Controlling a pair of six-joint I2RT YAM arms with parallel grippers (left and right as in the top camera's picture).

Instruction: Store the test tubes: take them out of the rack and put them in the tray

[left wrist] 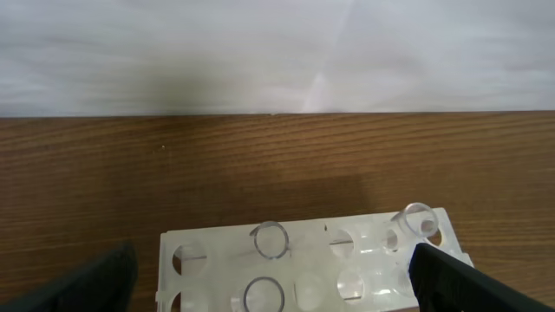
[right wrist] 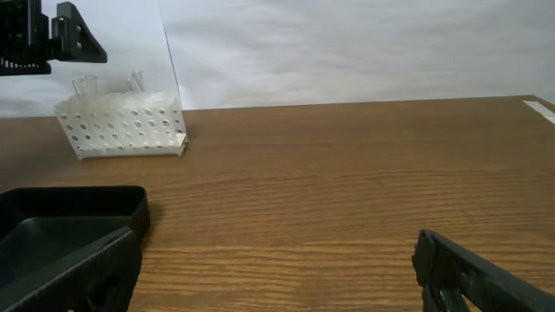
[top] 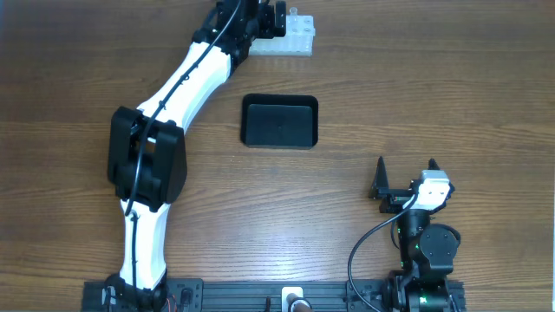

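The left end effector hangs over the rack at the far side of the table, spread wide and holding nothing. The test tubes stand in the rack, well apart from the tray. An off-centre close could glance off a tube — or drag the light rack up with it. The right end effector rests open and empty.

The top camera is looking straight down on the whole surface from above. The left wrist camera is hanging very near over the rack and facing the surface's far edge. The right wrist camera is looking low across the surface from well apart, sharing the rack and the tray with the top view.
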